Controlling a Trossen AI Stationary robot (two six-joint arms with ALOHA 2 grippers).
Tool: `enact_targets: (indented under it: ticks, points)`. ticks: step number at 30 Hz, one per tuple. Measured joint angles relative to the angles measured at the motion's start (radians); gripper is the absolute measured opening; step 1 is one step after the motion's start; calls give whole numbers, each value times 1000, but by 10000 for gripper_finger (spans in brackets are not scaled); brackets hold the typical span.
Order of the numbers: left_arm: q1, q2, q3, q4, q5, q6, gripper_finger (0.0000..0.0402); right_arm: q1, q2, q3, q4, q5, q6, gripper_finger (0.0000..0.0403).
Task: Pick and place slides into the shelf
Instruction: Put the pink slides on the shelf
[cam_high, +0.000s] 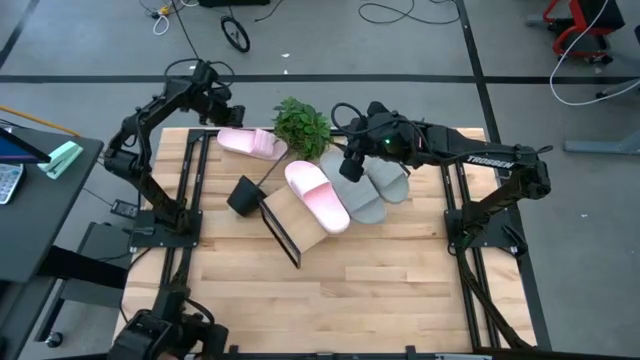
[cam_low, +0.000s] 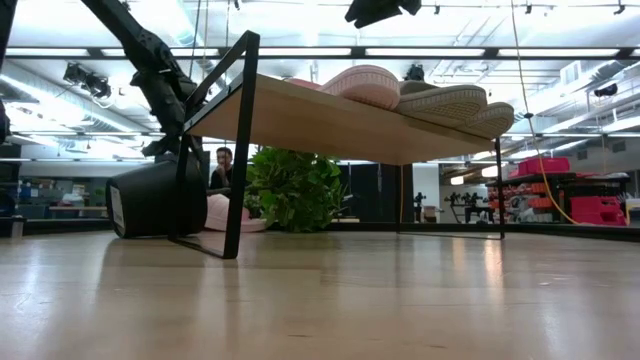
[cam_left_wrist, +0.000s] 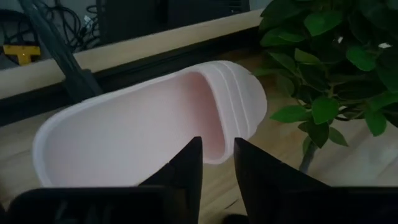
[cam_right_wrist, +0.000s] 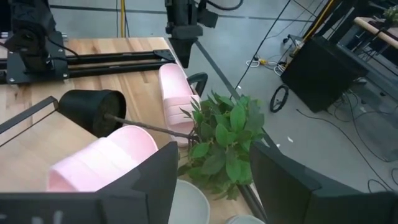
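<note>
From above, three slides sit on the shelf (cam_high: 300, 225): a pink one (cam_high: 317, 195) and two grey ones (cam_high: 360, 195), (cam_high: 388, 182). The fourth, a pink slide (cam_high: 251, 143), lies on the table (cam_high: 330, 300) at about 10 o'clock from the shelf, just beside the plant (cam_high: 302, 125). The left gripper (cam_high: 222, 108) hangs by its far end; the right gripper (cam_high: 352, 163) hovers over the grey pair. A black pot (cam_high: 243, 195) lies tipped over at the shelf's 9 o'clock corner, a likely snag on any carry across.

At table level, the shelf (cam_low: 330, 120) stands level, and the slides on it, pink (cam_low: 362, 84) and grey (cam_low: 448, 102), rest across its top. A bump from either arm could send them sliding off. The loose slide (cam_low: 222, 213) shows behind the frame, next to the plant (cam_low: 295, 188) and pot (cam_low: 150, 198).

The left wrist view shows the left gripper (cam_left_wrist: 216, 163) with its jaws narrow and empty, the gap only a slit, aimed at the slide's (cam_left_wrist: 155, 121) rim. Unless they widen, I judge they would push the foam rather than grip it; leaves (cam_left_wrist: 329, 62) crowd one side.

The right wrist view shows the right gripper (cam_right_wrist: 211, 180) spread wide, holding nothing, above the plant (cam_right_wrist: 224, 137), with the shelved pink slide (cam_right_wrist: 106, 158) and the loose one (cam_right_wrist: 175, 93) beyond. Its descent could crush foliage.
</note>
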Motion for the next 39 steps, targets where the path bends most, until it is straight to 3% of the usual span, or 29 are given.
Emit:
enact_targets:
  ticks: [16, 39]
  points:
    - [-65, 123, 0, 25, 47, 8, 165, -5, 0, 0, 2, 0, 50, 204]
    - [-131, 179, 0, 204, 33, -57, 176, -5, 0, 0, 2, 1, 51, 204]
